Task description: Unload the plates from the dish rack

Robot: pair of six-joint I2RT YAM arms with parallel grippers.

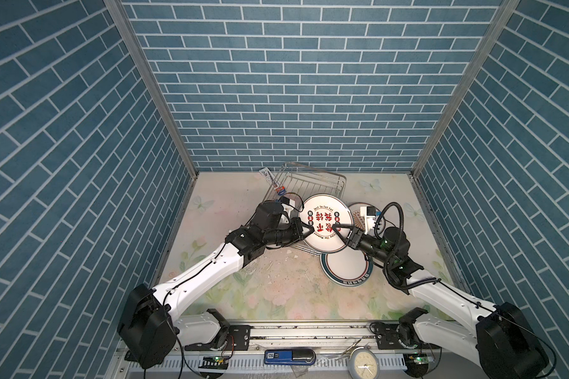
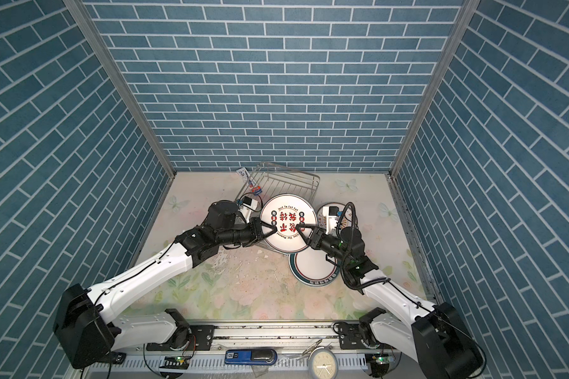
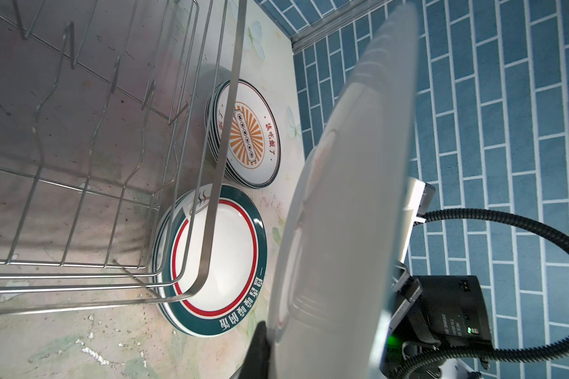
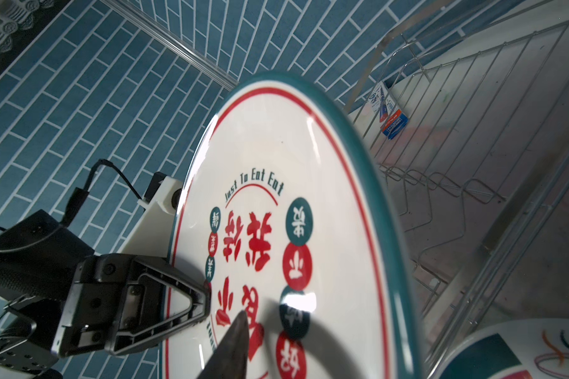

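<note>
held plate (image 1: 324, 223): white, teal rim, red characters. it is up off the tabletop (image 1: 260, 288), over the near side of the dish rack (image 1: 312, 183), printed face turned toward the top camera. exact tilt is hard to tell.

left gripper (image 1: 309, 229): jaws closed down onto the plate's left edge. one finger lies on the printed face, and the left wrist view shows a dark finger against the plain back.

right gripper (image 1: 337, 231): jaws straddle the opposite edge, narrow. one fingertip lies on or just over the red print in the right wrist view, and the other is hidden behind the plate. cannot tell whether it is pinching yet.

rack dividers look bare in both wrist views, so this is probably the last plate to come out.

already unloaded: teal-rimmed stack (image 1: 345, 269) flat on the tabletop touching the rack's near corner. sunburst stack (image 3: 247, 137) just beyond it beside the rack's right side.

handling, as judged: glazed ceramic, so rigid, fairly heavy for a thin pinch, slick and brittle. it won't flex, so a shallow bite on the sloped rim could let it slip or swing. take it across the rim with the pads well in on the flat, at opposite sides. set it down low and flat on a stack, since the edges chip.
</note>
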